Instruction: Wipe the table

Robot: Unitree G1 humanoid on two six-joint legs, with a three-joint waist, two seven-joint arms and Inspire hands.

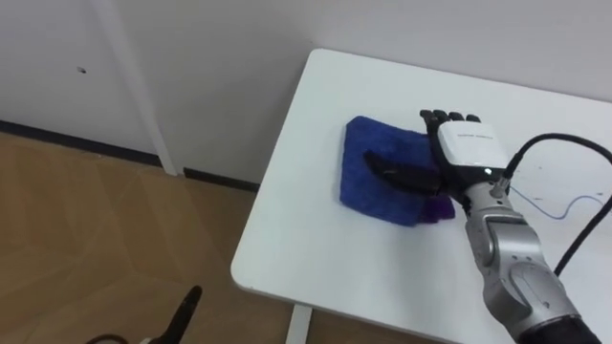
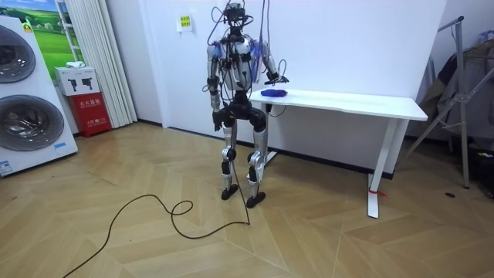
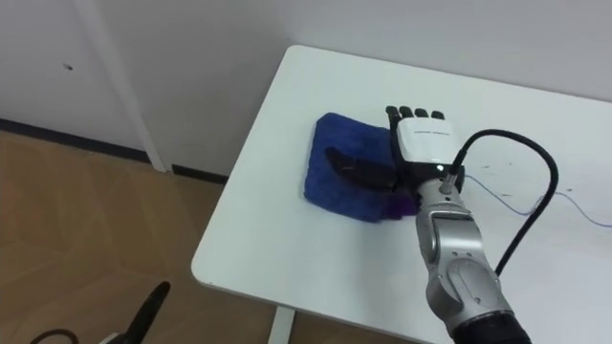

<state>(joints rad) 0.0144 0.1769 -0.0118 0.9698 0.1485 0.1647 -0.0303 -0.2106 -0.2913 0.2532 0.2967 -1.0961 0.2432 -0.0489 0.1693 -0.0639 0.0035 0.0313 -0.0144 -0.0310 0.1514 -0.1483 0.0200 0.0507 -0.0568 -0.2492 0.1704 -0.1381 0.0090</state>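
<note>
Right arm enters from the lower right over the table (image 1: 306, 239), silver forearm closest to the lens. Right hand (image 1: 466, 151) hovers palm-down just above the edge of the blue cloth (image 1: 378, 167), fingers straight and reaching past it over the bare tabletop and thumb spread out over the fabric. It is fully open, neither pressing nor gripping. Cloth is bunched into a rough rectangle on the white tabletop near the table's short end, set in a little from that edge and roughly midway between the table's near and far corners. A small purple patch (image 1: 438, 207) shows at the cloth's edge under the wrist; cannot tell whether it belongs to the cloth. Farther along the table, past the hand, runs a thin blue line (image 1: 564, 204) on the surface, either thread or a mark. Left hand (image 1: 188, 306) shows as a dark tip off the table, below its near corner and over the wood floor (image 1: 105, 239); cannot tell how it is set. Room view has the robot standing upright at the table's end on the room view's left, right arm reaching over the top, where the cloth (image 2: 274, 92) lies. White wall (image 1: 210, 86) behind the table.
</note>
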